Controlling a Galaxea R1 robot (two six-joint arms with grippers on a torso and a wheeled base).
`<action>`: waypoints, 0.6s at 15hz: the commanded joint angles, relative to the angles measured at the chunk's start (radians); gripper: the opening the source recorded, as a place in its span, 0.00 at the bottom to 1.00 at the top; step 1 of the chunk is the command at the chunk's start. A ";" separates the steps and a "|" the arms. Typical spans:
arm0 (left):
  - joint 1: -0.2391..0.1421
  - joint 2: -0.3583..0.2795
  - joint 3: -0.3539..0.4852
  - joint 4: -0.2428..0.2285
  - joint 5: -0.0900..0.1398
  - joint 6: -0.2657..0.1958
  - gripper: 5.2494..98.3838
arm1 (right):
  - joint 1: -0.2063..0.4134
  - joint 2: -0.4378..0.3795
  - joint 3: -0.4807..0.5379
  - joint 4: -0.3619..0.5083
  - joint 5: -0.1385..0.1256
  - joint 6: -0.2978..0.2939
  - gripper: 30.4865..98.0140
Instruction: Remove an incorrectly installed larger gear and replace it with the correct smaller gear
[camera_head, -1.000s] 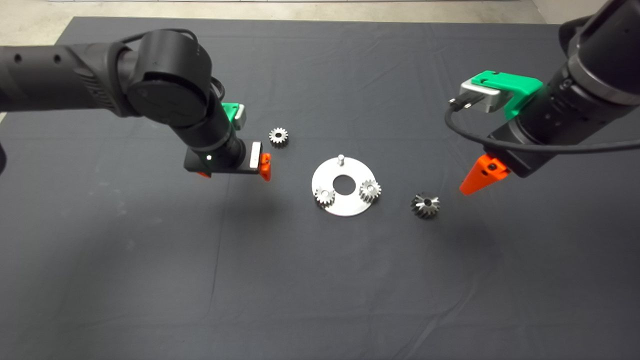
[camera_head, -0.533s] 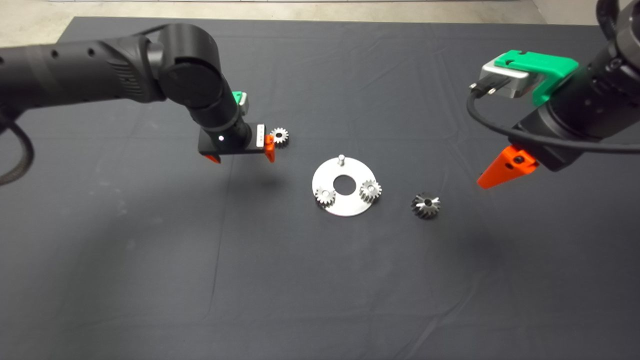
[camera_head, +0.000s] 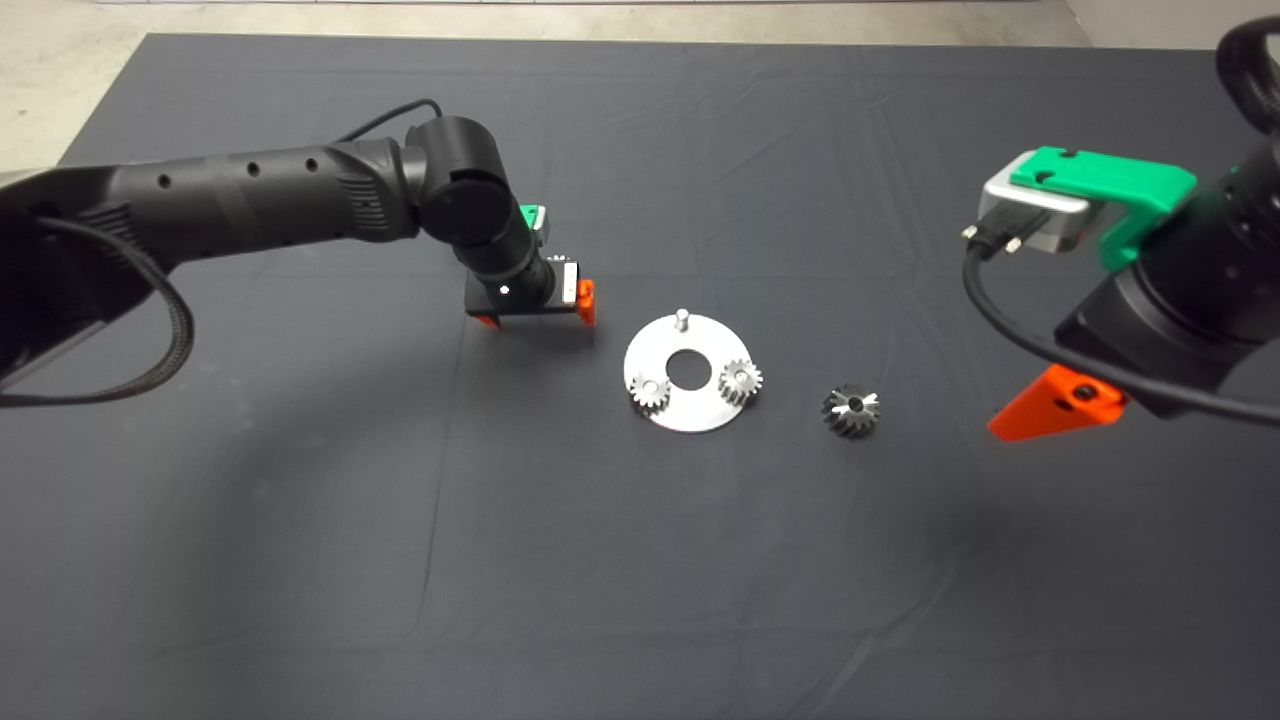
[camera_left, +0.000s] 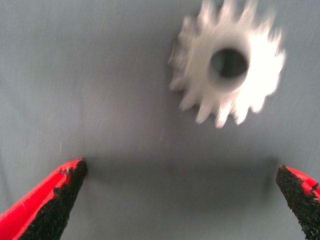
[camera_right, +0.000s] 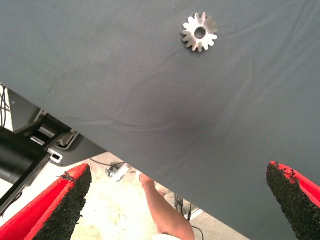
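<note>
Head view: left end effector (camera_head: 535, 318) lowered over the loose smaller gear (camera_head: 562, 259), fingers spread, beside the round steel plate (camera_head: 688, 410) carrying two small gears and one bare pin (camera_head: 681, 319). Larger gear (camera_head: 851, 410) lying on the dark mat (camera_head: 640, 560), right of the plate. Right end effector (camera_head: 1050, 410) raised near the right edge.

Left wrist view: smaller gear (camera_left: 227, 62) ahead of wide-apart fingers (camera_left: 57, 192), untouched.

Right wrist view: fingers (camera_right: 60, 205) spread; large-toothed gear (camera_right: 199, 32) on the mat; a person's limb (camera_right: 165, 210) beyond the counter edge.
</note>
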 joint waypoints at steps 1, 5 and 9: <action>-0.015 0.011 -0.016 0.060 -0.018 0.018 0.99 | 0.028 0.007 0.016 0.038 -0.048 0.014 0.92; -0.020 0.015 -0.066 0.076 -0.017 0.052 0.99 | 0.028 0.005 0.016 0.038 -0.043 0.014 0.92; -0.023 0.021 -0.091 0.112 -0.014 0.084 0.99 | 0.028 0.006 0.016 0.038 -0.043 0.014 0.92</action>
